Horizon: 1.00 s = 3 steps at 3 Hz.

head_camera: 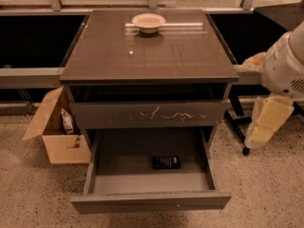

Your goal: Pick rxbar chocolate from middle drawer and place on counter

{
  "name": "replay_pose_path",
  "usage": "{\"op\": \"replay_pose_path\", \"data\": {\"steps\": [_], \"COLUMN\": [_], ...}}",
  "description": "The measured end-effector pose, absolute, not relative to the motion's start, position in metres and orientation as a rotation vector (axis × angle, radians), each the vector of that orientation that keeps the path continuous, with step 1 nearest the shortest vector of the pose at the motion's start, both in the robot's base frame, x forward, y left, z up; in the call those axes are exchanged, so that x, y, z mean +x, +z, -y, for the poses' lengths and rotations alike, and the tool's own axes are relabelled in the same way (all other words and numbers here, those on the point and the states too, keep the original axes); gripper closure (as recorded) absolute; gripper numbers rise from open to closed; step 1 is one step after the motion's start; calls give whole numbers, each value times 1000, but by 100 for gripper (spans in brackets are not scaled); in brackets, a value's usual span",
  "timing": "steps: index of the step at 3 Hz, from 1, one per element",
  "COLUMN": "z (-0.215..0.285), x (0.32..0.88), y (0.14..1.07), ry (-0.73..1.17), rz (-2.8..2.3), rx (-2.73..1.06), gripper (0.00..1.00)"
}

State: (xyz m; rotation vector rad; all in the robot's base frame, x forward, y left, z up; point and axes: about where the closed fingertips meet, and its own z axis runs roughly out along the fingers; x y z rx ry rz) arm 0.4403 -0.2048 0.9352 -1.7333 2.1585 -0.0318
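Note:
The rxbar chocolate point(166, 162) is a small black wrapper lying flat on the grey floor of the middle drawer point(151, 202), right of centre. That drawer is pulled wide open at the cabinet's bottom. The counter point(147, 56) is the glossy dark top slab. My arm's white casing point(285, 65) is at the right edge of the view. The pale yellow gripper point(268, 120) hangs below it, right of the cabinet, level with the scratched drawer front. It is well apart from the bar and holds nothing that shows.
A pale round bowl point(148, 22) stands at the back of the counter. The scratched drawer front point(147, 114) overhangs the back of the open drawer. An open cardboard box point(59, 134) stands on the floor at the left. A black wheeled stand leg point(237, 132) is behind the gripper.

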Motion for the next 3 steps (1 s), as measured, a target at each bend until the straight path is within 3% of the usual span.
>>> {"op": "replay_pose_path", "data": {"steps": [2, 3], "z": [185, 185], "x": [447, 446], "y": [871, 870], "ry": [257, 258], "rz": [-1968, -1968], "rx": [-1704, -1704], "gripper": [0, 0]}}
